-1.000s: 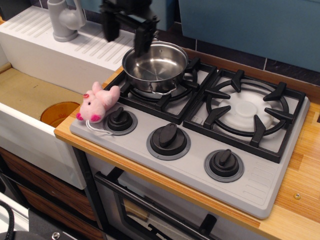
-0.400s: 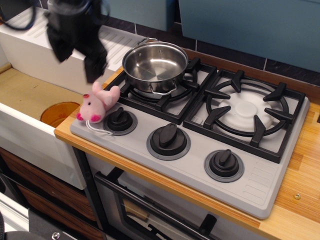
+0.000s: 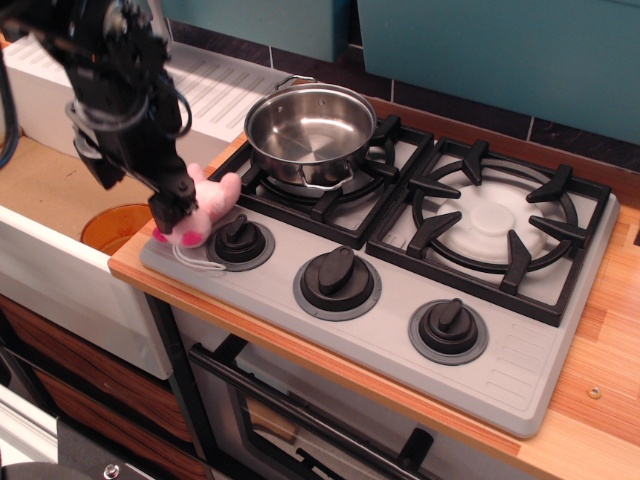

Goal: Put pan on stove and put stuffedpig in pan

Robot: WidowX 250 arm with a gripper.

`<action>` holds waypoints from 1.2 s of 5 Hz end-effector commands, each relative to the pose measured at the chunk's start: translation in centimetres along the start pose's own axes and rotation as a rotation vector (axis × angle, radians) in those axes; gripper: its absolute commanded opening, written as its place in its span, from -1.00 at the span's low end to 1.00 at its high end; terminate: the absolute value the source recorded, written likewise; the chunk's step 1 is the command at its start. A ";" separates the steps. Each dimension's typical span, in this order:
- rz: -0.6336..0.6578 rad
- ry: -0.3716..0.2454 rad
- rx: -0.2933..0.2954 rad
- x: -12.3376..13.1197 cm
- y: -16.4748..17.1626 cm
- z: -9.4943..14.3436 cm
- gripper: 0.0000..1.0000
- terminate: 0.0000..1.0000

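Left of frame, mid height: gripper point(image 3: 172, 205) hung low over the front-left corner of the stove point(image 3: 520, 385), dark fingers pointing down.
Gripper opening: could not tell; one finger tip seen at the pig's left side, the other hidden or blurred, so neither the gap nor any hold was readable.
Pig: pig point(image 3: 205, 205) lay on the stove's grey surface just left of the leftmost knob point(image 3: 240, 240), touching or nearly touching the finger tip, white string trailing toward the lower edge.
Pig's long axis: ran from lower left (snout end) to upper right (feet toward the pan), slanted across the frame.
Pig from gripper: immediately right of and slightly under the finger tip, so a grasp looked a matter of closing rather than travelling.
Pan: pan point(image 3: 310, 130) sat upright and empty on the left burner grate, up and right of the pig, near but apart.
Step judged: first half done; pickup of the pig in hand, then a short lift up-right over the pan's rim.
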State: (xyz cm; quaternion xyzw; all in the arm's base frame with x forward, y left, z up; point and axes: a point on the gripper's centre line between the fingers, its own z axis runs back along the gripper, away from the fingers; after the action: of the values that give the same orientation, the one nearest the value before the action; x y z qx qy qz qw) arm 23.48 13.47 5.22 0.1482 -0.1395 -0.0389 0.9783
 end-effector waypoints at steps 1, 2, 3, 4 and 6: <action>0.003 -0.040 0.019 0.4 -1.3 0.5 1.00 -1.00; -0.016 -0.034 -0.008 1.3 -2.0 0.3 1.00 -1.00; -0.071 -0.047 -0.062 3.4 -2.0 -0.5 1.00 -1.00; -0.130 -0.075 -0.120 6.0 -1.9 -2.1 1.00 -1.00; -0.126 -0.016 -0.094 7.9 -1.4 -2.3 -1.00 -1.00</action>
State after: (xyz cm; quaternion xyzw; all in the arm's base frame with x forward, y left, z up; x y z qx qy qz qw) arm 29.41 11.82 2.76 0.0935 -0.0924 -0.1138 0.9848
